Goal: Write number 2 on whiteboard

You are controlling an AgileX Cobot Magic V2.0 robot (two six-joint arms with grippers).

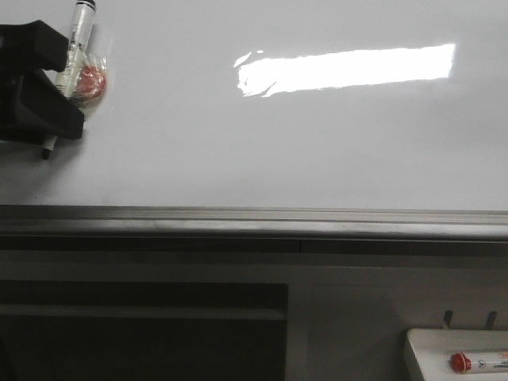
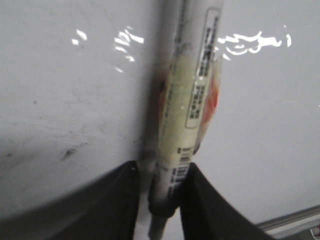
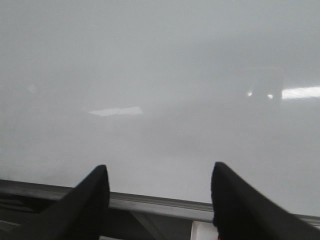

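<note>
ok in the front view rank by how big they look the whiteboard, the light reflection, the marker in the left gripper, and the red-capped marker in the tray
1. whiteboard
2. light reflection
3. marker in the left gripper
4. red-capped marker, cut off by the frame edge and nearer the camera, so unsure against the held marker

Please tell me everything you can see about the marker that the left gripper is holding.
The marker is a slim white pen with a black cap end on top and a printed label with barcode along its barrel. Clear tape and something red-orange are fixed to its side. It stands almost upright, slightly tilted, against the whiteboard near its left edge. The left gripper is shut on its lower barrel, and the dark tip pokes out below. No written stroke is visible yet.
</note>
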